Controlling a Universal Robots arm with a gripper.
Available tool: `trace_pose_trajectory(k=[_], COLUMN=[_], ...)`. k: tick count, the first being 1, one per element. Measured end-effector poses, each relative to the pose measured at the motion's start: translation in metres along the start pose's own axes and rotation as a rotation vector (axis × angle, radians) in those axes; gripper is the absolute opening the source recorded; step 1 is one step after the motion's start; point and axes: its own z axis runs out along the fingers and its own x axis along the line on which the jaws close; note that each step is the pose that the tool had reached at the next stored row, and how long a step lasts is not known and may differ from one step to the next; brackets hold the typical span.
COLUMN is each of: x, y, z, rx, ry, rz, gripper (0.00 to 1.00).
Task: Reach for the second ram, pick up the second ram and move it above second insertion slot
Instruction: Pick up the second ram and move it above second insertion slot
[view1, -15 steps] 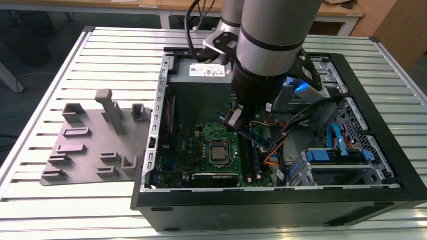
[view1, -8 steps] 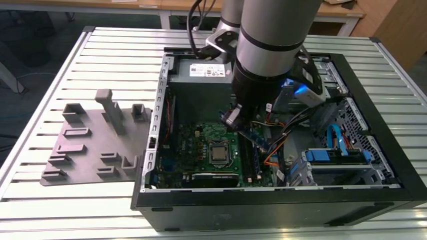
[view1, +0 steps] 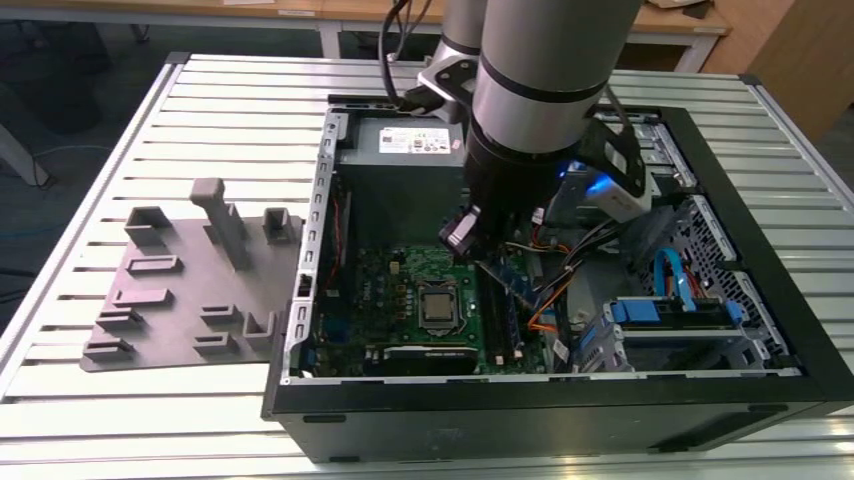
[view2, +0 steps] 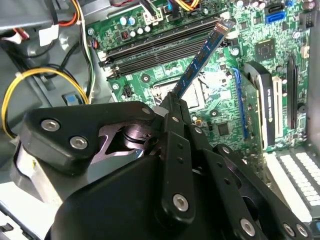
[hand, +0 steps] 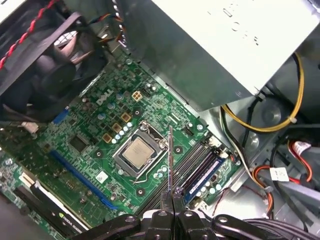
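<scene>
Slatted white tabletop (view1: 80, 180) carries a grey fixture tray (view1: 187, 290), then the open PC case (view1: 747, 390). Tool (view2: 172, 102) clamps the second ram (view2: 202, 57), lifted above the motherboard (hand: 90, 150), beside the CPU socket (hand: 137, 152); DIMM slots (view2: 165, 50) below, alignment unconfirmed.

— Any print you can read?
— "DELL", on the motherboard. A white label (view1: 420, 141) sits on the power supply (view1: 358, 150), at twelve o'clock from the CPU socket (view1: 439, 303), but its lettering is too small.
</scene>
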Motion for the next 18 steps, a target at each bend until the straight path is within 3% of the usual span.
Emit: trace_pose_trajectory(k=[18], x=[0.0000], y=[0.0000], z=[0.0002], rx=[0.0149], ry=[-0.0078], rz=[0.202], gripper=[0.09])
